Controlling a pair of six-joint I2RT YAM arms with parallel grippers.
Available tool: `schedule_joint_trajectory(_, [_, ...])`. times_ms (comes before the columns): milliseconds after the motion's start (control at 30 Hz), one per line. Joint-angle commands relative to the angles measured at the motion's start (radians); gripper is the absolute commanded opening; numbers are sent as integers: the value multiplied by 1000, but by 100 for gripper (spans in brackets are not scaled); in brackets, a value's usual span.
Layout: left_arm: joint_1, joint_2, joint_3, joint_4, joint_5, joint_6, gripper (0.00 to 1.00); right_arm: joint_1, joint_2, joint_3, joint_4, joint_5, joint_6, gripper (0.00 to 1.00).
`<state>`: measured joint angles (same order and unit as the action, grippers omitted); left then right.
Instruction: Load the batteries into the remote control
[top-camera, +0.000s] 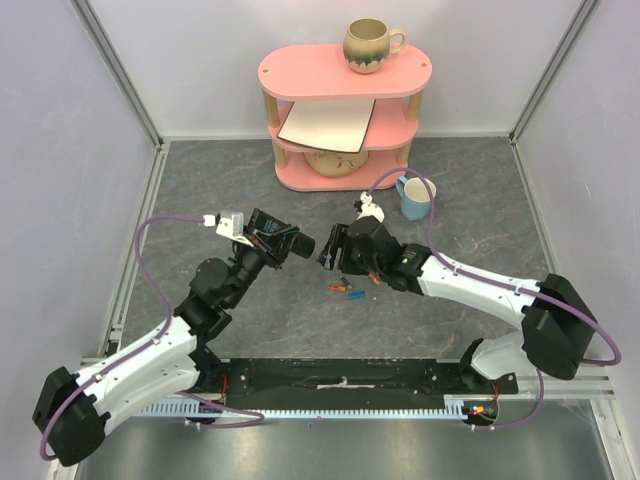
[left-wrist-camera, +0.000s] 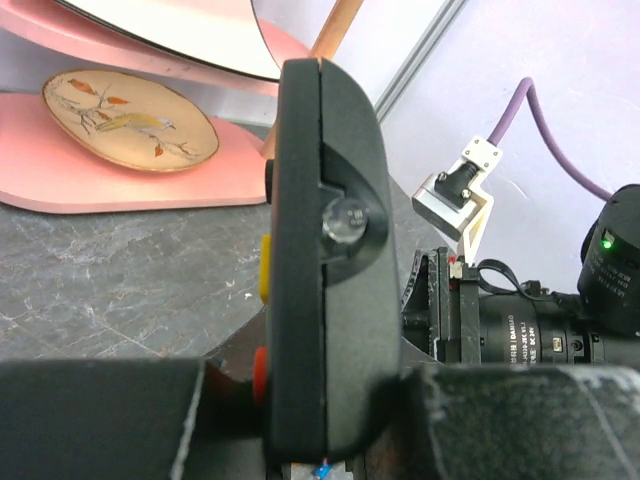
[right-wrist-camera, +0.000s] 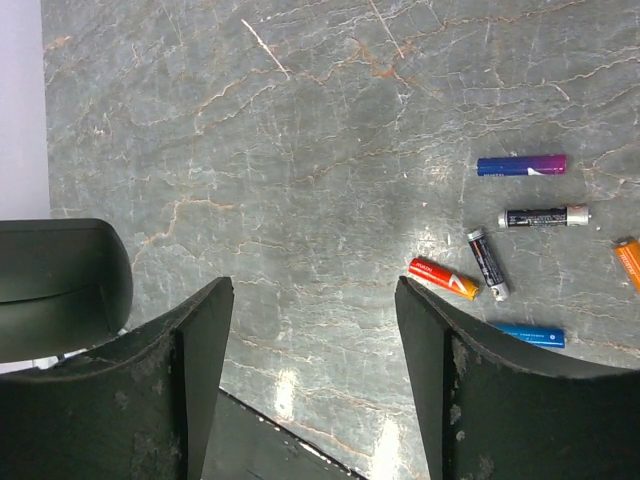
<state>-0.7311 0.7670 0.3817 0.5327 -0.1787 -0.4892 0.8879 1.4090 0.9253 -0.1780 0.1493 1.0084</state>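
Observation:
The black remote control (left-wrist-camera: 325, 250) stands edge-on, with my left gripper (left-wrist-camera: 320, 425) shut on its lower part; yellow and red buttons show on its left side and a round metal part sits in a recess near its top. In the top view the left gripper (top-camera: 287, 243) is raised over the table's middle, facing my right gripper (top-camera: 332, 250). The right gripper (right-wrist-camera: 312, 290) hangs open and empty above the table. Several batteries (right-wrist-camera: 443, 278) lie loose to its right: red-orange, black, blue-purple and blue ones. They lie below the grippers as a small cluster of batteries (top-camera: 348, 291).
A pink shelf unit (top-camera: 340, 75) stands at the back with a mug (top-camera: 370, 45) on top, a white board (top-camera: 328, 125) on its middle level and a painted dish (left-wrist-camera: 130, 120) below. A blue cup (top-camera: 415, 198) stands right of it. Walls enclose the table.

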Motion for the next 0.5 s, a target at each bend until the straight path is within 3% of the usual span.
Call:
schedule_joint_trajectory(0, [-4, -14, 34, 75, -8, -12, 2, 2, -57, -11, 29, 39, -8, 75])
schedule_joint_trajectory(133, [-2, -14, 20, 67, -10, -69, 2, 2, -152, -28, 58, 42, -48, 82])
schedule_joint_trajectory(333, [9, -57, -3, 72, 96, -150, 2, 2, -303, -61, 28, 32, -160, 83])
schedule_joint_trajectory(467, [41, -51, -10, 119, 264, -221, 2, 2, -401, -105, 52, -4, -227, 84])
